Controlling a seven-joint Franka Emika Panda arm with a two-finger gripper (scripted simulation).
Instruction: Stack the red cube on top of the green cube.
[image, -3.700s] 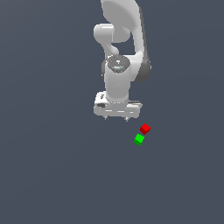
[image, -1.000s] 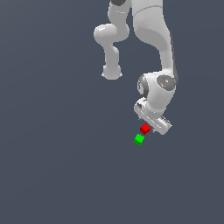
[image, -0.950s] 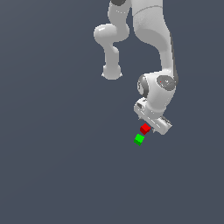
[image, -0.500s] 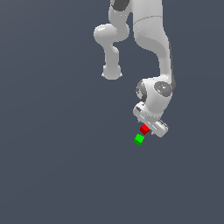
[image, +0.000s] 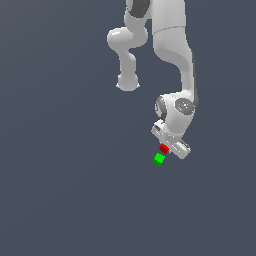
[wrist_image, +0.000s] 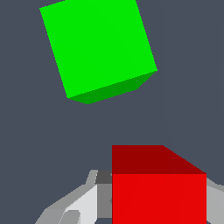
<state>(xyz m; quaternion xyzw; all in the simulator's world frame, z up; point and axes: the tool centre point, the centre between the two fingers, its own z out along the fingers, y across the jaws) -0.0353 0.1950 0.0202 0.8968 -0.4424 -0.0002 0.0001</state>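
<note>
Having come down over the last second from a hover just above, now sitting low at the red cube (image: 164, 148), with the hand (image: 168, 146) lowered right onto it and the arm bent more steeply over the spot. Straddling the red cube in the wrist view (wrist_image: 159, 186), pale fingers (wrist_image: 76, 203) showing on either side of its lower faces; looking narrow about the cube, though whether the pads are actually pressing on it cannot be told from these views. Resting apparently unmoved on the table (image: 65, 190) all the while, both cubes: the red one in the same place as before the descent, the green cube (image: 159, 159) just beside it, toward the exterior view's lower left, close but apart, with a strip of bare table between them in the wrist view (wrist_image: 98, 48). Lying turned at an angle relative to the red cube, that green one, so not lined up square with it. Meaning for the task, as a judgement: reaching finished, grasping either under way or just completed, lifting not yet begun, stacking still entirely ahead. Calling next for a firm close, a short straight lift clear of the green cube's top, then only a small sideways shift, given how near the target sits. Risking, with so little room, a nudge of the green cube by a finger during the lift or the carry.
</note>
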